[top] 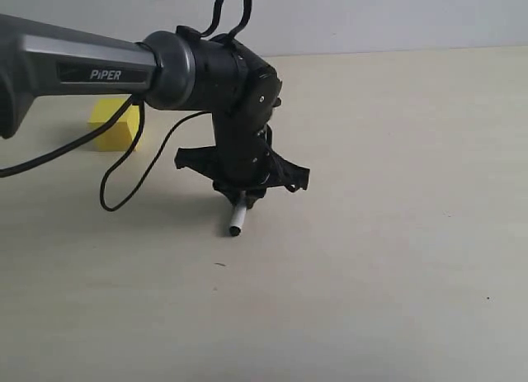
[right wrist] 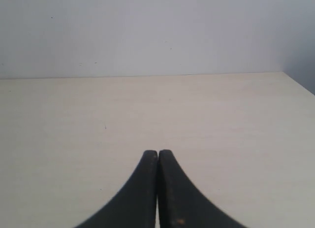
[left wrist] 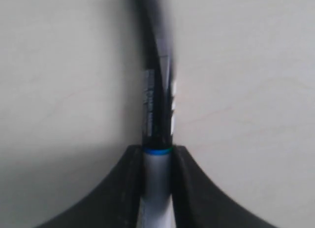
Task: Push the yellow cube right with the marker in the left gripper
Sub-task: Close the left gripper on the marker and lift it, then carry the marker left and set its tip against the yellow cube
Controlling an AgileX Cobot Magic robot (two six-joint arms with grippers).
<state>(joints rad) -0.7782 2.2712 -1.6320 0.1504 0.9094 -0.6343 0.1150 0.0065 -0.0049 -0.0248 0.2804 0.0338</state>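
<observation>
On the pale table, my left gripper [top: 240, 192] points down and is shut on the marker [top: 237, 219]. In the exterior view only the marker's white end shows, sticking out below the gripper down to the tabletop. In the left wrist view the fingers [left wrist: 130, 179] clamp the white barrel, and the black cap half [left wrist: 156, 105] reaches out past them over the table. The yellow cube [top: 114, 124] sits at the far left, behind the arm and well apart from the marker. My right gripper [right wrist: 157, 152] is shut with nothing in it, over bare table.
The black-and-grey arm marked "PiPER" [top: 91, 68] comes in from the left and partly covers the cube. A black cable [top: 124, 180] hangs in a loop below it. A pale wall [top: 371, 15] bounds the table at the back.
</observation>
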